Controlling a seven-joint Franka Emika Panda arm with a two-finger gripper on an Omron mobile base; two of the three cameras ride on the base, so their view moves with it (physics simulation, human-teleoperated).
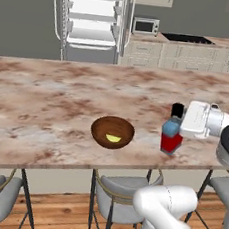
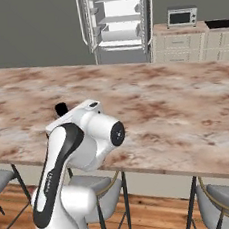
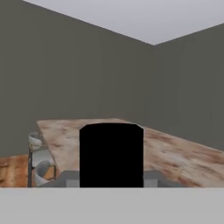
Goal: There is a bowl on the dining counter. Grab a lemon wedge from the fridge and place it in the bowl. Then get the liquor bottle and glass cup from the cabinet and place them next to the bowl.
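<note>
Gripping the bottle (image 1: 172, 134) by its blue upper part at right of centre, fingers of the gripper (image 1: 178, 128) pinching it just beside the bowl (image 1: 112, 132) holding the lemon wedge (image 1: 114, 138), likely rigid, smooth, slippery, top-heavy.

Both base cams sit behind the arm, left and right, looking down across the same counter (image 1: 48, 94) toward the open fridge (image 1: 92, 21), while the hand cam looks level along it, jammed against the bottle cap (image 3: 111, 155).
</note>
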